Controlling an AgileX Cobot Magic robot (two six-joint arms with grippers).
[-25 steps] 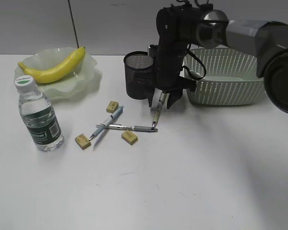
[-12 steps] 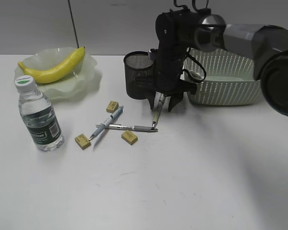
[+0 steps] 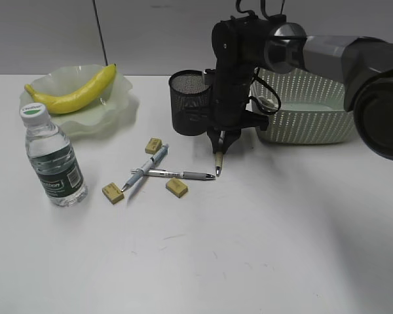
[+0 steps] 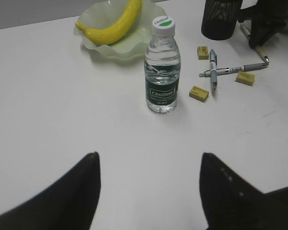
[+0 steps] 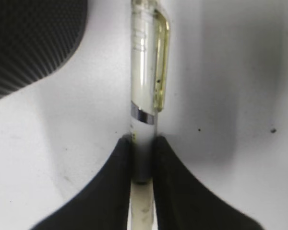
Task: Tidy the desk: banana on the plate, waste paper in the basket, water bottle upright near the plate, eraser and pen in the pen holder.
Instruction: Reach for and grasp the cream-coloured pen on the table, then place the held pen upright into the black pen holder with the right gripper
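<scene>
My right gripper is shut on a clear yellowish pen in front of the black mesh pen holder; the pen's tip points down at the desk. In the right wrist view the fingers clamp the pen's barrel. Two more pens, blue and silver, lie crossed among three erasers. The banana lies on the plate. The water bottle stands upright. My left gripper is open and empty over bare desk. The waste paper is not visible.
The perforated basket stands right of the pen holder, behind my right arm. The left wrist view shows the bottle, the plate with the banana, and the pens beyond.
My right gripper has lowered over the yellowish pen and closed on it. The pen now hangs steeper, with its tip shifted slightly right. The rest has not moved.
</scene>
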